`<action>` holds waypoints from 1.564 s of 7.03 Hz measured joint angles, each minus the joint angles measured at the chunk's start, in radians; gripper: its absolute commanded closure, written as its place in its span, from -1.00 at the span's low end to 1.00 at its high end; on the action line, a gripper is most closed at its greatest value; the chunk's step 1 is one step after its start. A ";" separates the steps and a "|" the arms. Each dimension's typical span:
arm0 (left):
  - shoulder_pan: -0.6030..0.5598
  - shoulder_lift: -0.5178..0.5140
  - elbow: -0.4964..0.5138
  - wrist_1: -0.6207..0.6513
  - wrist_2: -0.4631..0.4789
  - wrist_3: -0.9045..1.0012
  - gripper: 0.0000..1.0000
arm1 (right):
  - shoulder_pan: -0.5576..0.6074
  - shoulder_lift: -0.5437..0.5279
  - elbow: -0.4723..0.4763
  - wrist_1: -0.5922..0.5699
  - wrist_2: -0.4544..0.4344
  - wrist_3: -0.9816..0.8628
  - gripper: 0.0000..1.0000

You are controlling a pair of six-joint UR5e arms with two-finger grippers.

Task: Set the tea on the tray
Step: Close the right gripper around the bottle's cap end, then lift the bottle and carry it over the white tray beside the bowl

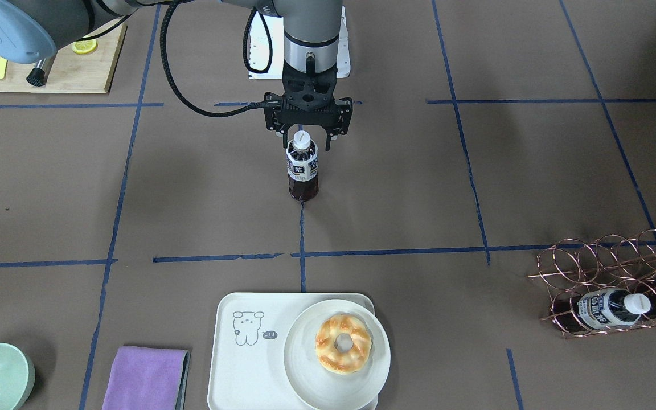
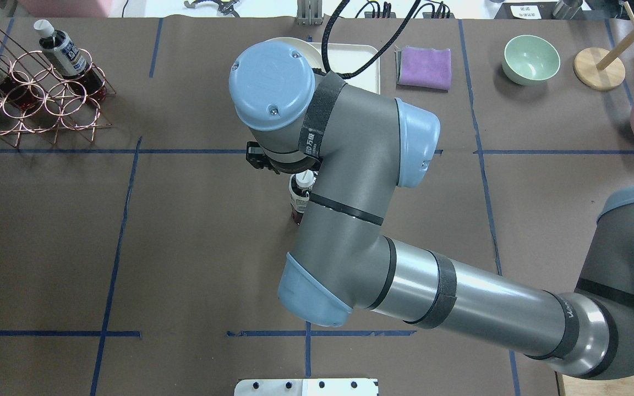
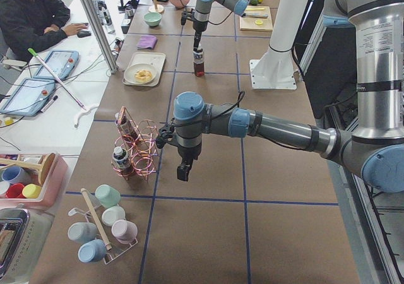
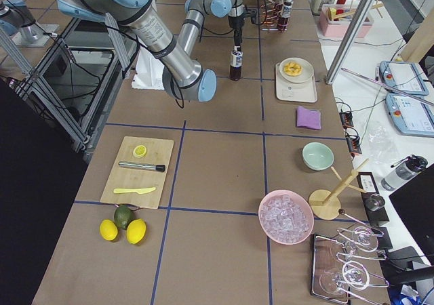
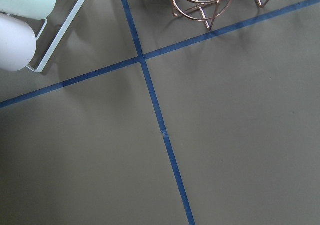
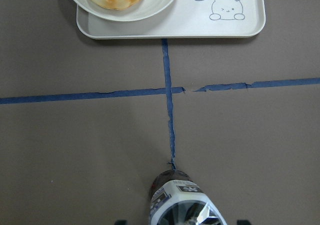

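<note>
Tea is standing upright on the brown table, right on a blue tape line. It is a small clear bottle with dark brown liquid showing in its lower half, a white-and-dark-blue label wrapping its upper body and a white screw cap on top. The right gripper is hanging directly above it, pointing down, with its fingers spreading wide to either side of the cap. In the right wrist view the fingertips are showing only at the bottom edge, clear of the bottle. The cream tray, carrying a round plate with a doughnut, is lying well apart from the tea, farther along the same tape line. The left gripper is hovering near the copper wire rack; whether its jaws are spread or pressed together cannot be told.
</note>
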 measured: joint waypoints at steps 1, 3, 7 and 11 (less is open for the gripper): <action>-0.001 0.000 0.000 0.000 0.000 0.000 -1.00 | 0.000 -0.004 0.000 0.000 0.001 -0.001 -0.43; -0.001 -0.001 0.000 0.000 0.000 0.000 -1.00 | 0.000 -0.012 0.005 0.001 0.004 -0.001 -0.43; -0.002 -0.002 0.000 0.000 0.000 0.000 -1.00 | 0.000 -0.030 0.020 0.000 0.012 -0.001 -0.31; -0.002 -0.002 0.000 0.000 0.001 -0.001 -1.00 | -0.001 -0.034 0.028 -0.001 0.013 0.002 0.98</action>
